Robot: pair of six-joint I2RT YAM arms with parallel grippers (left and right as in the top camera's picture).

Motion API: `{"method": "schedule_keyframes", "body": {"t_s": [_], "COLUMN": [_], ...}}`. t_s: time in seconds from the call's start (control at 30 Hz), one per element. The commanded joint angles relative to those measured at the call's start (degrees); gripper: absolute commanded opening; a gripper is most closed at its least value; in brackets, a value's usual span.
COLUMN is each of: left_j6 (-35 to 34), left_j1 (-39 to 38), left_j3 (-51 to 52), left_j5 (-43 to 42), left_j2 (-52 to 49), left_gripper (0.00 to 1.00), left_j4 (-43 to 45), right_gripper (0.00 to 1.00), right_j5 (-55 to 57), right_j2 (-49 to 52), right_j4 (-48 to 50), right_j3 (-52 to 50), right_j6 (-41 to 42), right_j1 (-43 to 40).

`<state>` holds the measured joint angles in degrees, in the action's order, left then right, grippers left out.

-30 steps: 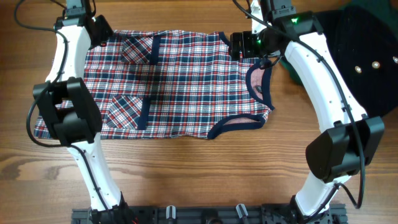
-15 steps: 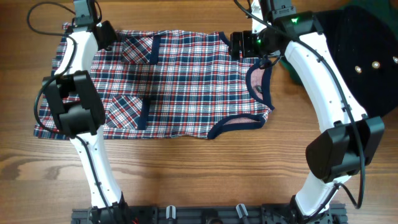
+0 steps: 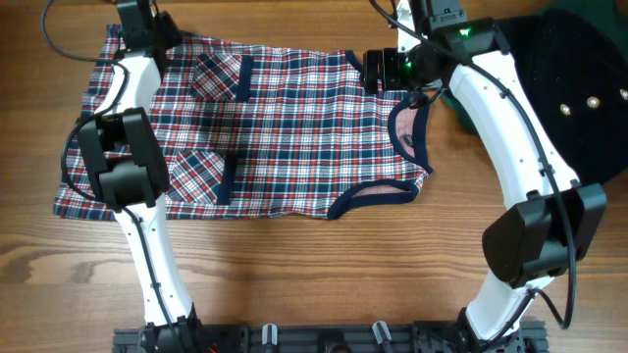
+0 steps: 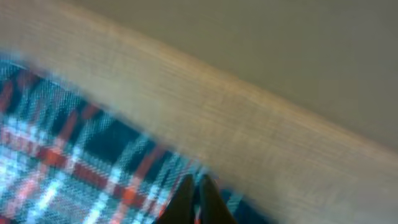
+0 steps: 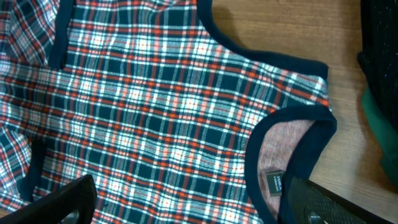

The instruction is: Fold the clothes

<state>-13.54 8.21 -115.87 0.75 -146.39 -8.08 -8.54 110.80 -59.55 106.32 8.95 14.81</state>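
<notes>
The clothes (image 3: 294, 127), a red, white and navy plaid sleeveless garment with navy trim and two patch pockets, lie spread flat on the wooden table (image 3: 314, 284). My left gripper (image 3: 135, 27) is at the garment's far left corner. In the blurred left wrist view its dark fingers (image 4: 186, 200) press together on the plaid edge (image 4: 74, 162). My right gripper (image 3: 376, 71) hovers open over the neck end. In the right wrist view its gripper (image 5: 186, 208) stands wide apart above the plaid (image 5: 155, 106), with the navy neck trim (image 5: 255, 155) and a small label (image 5: 272, 180) below.
A black garment with metal studs (image 3: 579, 88) lies at the right, touching the right arm's side of the table. Dark green fabric (image 3: 589, 15) sits at the far right corner. The table's far edge (image 4: 261, 106) runs just beyond the left gripper.
My left gripper has moved toward the far edge, pulling the garment's corner outward so the left hem lies wider. The right arm has stayed still.
</notes>
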Motion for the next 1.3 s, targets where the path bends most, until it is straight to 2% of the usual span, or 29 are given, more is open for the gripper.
{"method": "schedule_keyframes", "body": {"t_s": [0.0,0.1,0.17,0.23,0.3,0.37,0.57,0.7,0.87,0.97,1.1,1.27], "left_j6": [0.2,-1.0,-1.0,-0.7,-0.5,-0.2,0.3,0.3,-0.3,-0.4,-0.1,-0.2], "left_j1": [0.7,0.8,0.8,0.8,0.8,0.8,0.9,0.7,-0.3,-1.8,-2.8,-3.7], "left_j3": [-0.2,-0.2,-0.2,-0.2,-0.2,-0.2,-0.2,-0.2,-0.2,-0.2,-0.2,2.6], "left_j5": [0.8,-0.2,-1.0,-1.0,-1.0,-1.0,-1.8,-3.2,-3.8,-6.1,-4.3,-4.3], "left_j2": [2.1,7.0,12.7,19.5,25.4,29.4,35.3,37.9,45.6,48.8,49.1,49.1], "left_gripper": [0.15,0.25,0.37,0.48,0.76,1.00,1.00,1.00,1.00,1.00,1.00,1.00], "left_j4": [-8.0,-15.1,-22.0,-29.8,-37.4,-43.6,-57.6,-64.7,-67.8,-71.4,-77.3,-80.8], "right_gripper": [1.00,1.00,1.00,1.00,1.00,1.00,1.00,1.00,1.00,1.00,0.99,0.97], "right_j5": [-0.5,-1.4,-4.7,-2.6,0.9,3.6,3.9,3.8,3.8,2.1,2.1,2.0], "right_j2": [0.4,0.4,0.4,0.4,0.4,0.4,0.3,0.1,-2.6,-4.7,-5.3,-5.3], "right_j4": [1.8,1.9,1.6,0.9,0.2,-1.1,-8.5,-12.1,-17.6,-21.6,-28.9,-30.7], "right_j3": [-0.6,-0.6,-0.6,-0.6,-0.6,-0.6,-0.4,5.8,16.0,16.5,16.4,15.8], "right_j6": [0.7,1.6,1.6,1.4,-0.2,-0.3,-1.5,-1.5,-1.5,-1.4,-1.5,-0.5], "right_j1": [0.0,-0.1,-0.7,-0.9,-0.9,-1.1,-4.3,-4.5,-4.5,-4.5,-4.5,-0.1]}}
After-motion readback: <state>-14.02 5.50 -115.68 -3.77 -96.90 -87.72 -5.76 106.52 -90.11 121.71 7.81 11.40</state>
